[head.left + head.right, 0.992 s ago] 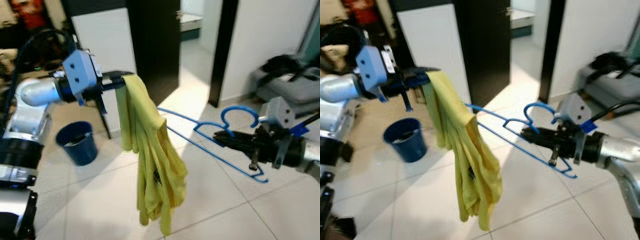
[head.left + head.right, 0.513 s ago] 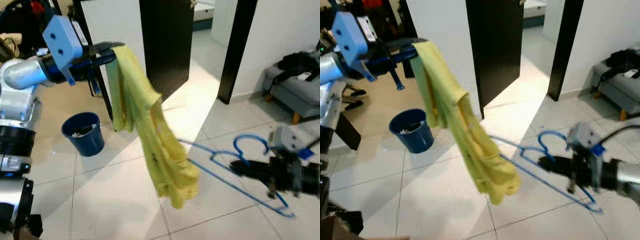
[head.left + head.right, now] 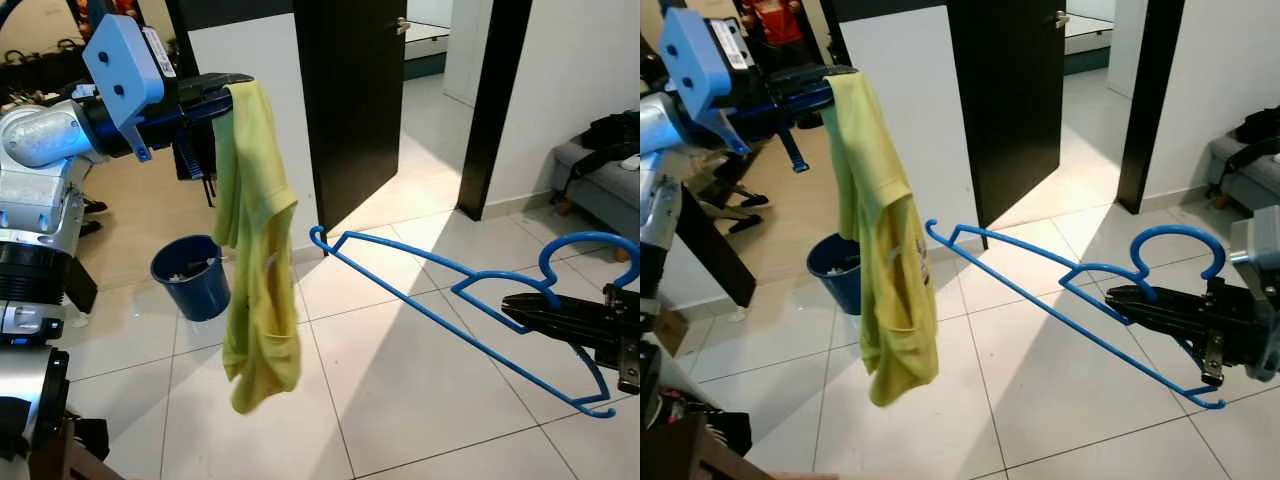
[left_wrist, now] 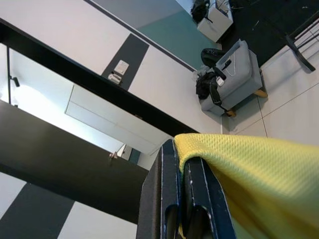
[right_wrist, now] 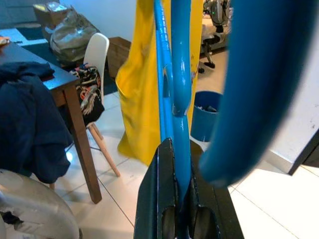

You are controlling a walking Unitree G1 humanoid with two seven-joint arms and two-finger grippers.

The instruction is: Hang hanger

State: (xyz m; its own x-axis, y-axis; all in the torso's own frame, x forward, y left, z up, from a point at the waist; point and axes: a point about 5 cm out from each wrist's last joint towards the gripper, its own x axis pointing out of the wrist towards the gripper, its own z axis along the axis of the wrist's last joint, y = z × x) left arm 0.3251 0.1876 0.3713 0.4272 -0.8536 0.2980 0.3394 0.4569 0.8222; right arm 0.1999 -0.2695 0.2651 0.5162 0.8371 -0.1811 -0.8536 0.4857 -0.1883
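While up high at head view's upper left, left gripper clamped on yellow shirt, dangling beside blue bin; right gripper pinching blue hanger mid-air over tiles. Left wrist: fingers squeezing yellow mesh. Right wrist: hanger wedged between closed fingers.
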